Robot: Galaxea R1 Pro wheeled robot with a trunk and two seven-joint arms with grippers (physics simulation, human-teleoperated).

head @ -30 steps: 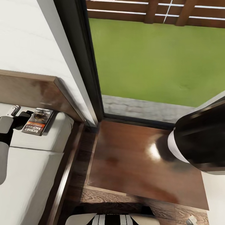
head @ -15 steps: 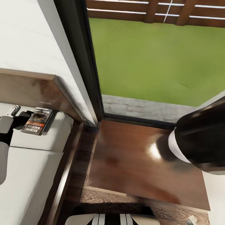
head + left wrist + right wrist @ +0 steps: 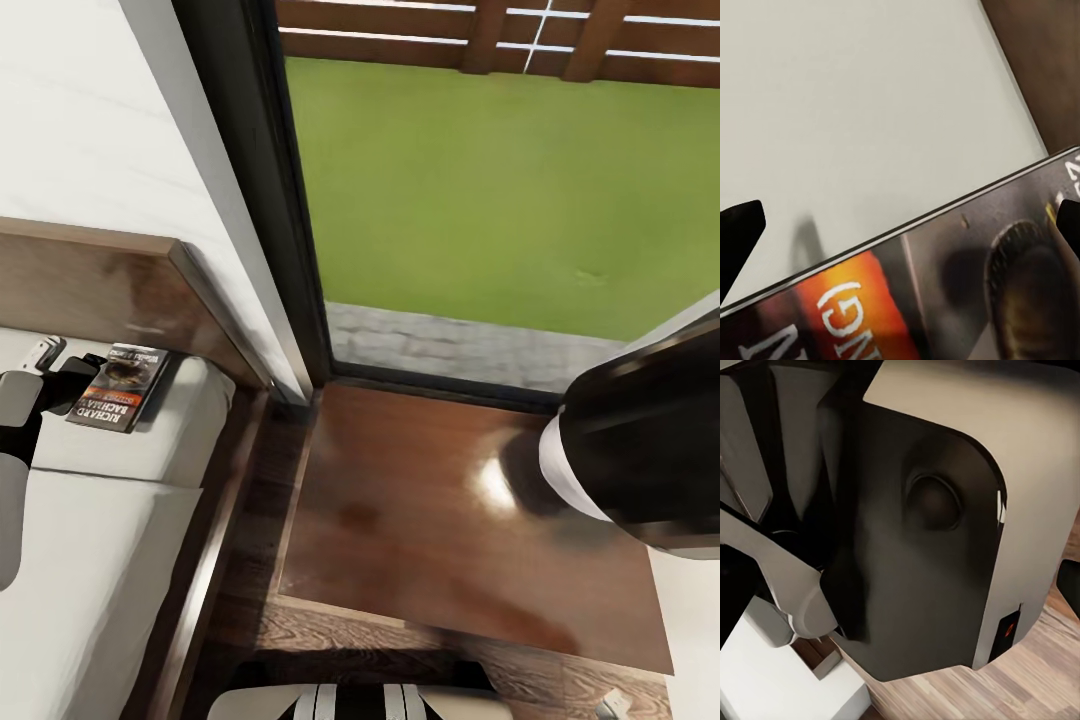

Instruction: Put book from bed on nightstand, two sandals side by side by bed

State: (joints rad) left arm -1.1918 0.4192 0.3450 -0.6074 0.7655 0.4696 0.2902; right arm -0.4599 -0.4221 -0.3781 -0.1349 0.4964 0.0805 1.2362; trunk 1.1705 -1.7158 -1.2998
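The book [image 3: 118, 388] lies flat on the bed's off-white mattress [image 3: 100, 540], close to the brown headboard [image 3: 100, 290]. Its dark cover with an orange band and white lettering faces up. My left gripper [image 3: 72, 368] sits at the book's left edge and stands open. In the left wrist view the book [image 3: 945, 292] lies below and between the two black fingertips [image 3: 736, 232], which are spread far apart. The nightstand [image 3: 450, 520] with its glossy brown top stands right of the bed. My right gripper [image 3: 900, 585] looks open, pointing at my own body. The sandals are out of view.
The black-framed window [image 3: 262, 180] rises behind the nightstand, with grass and a wooden fence outside. A white wall [image 3: 90, 120] stands above the headboard. The bed's dark frame [image 3: 215, 560] runs beside the nightstand. My right forearm [image 3: 640, 440] hangs over the nightstand's right side.
Almost nothing: the picture has drifted a few pixels to the left. Both arms and the book hold their places.
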